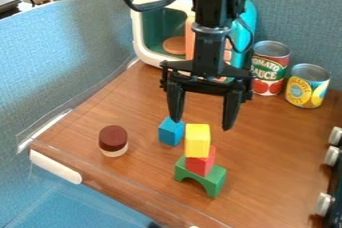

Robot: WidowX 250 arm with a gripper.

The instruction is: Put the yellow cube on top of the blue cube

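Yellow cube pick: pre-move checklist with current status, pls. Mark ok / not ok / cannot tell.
1. Gripper open and empty: ok, fingers spread wide, nothing held.
2. Yellow cube free on top: ok, nothing on it; it sits on the red block, which is on the green arch.
3. Nothing stacked on the blue cube: ok, though a fingertip overlaps its top edge in this view.
4. Finger clearance to the blue cube: cannot tell, depth unclear from one view.
5. Gripper lined up with the yellow cube at grasp height: cannot tell, same reason.
6. Yellow cube on the blue cube: not ok, still to do.
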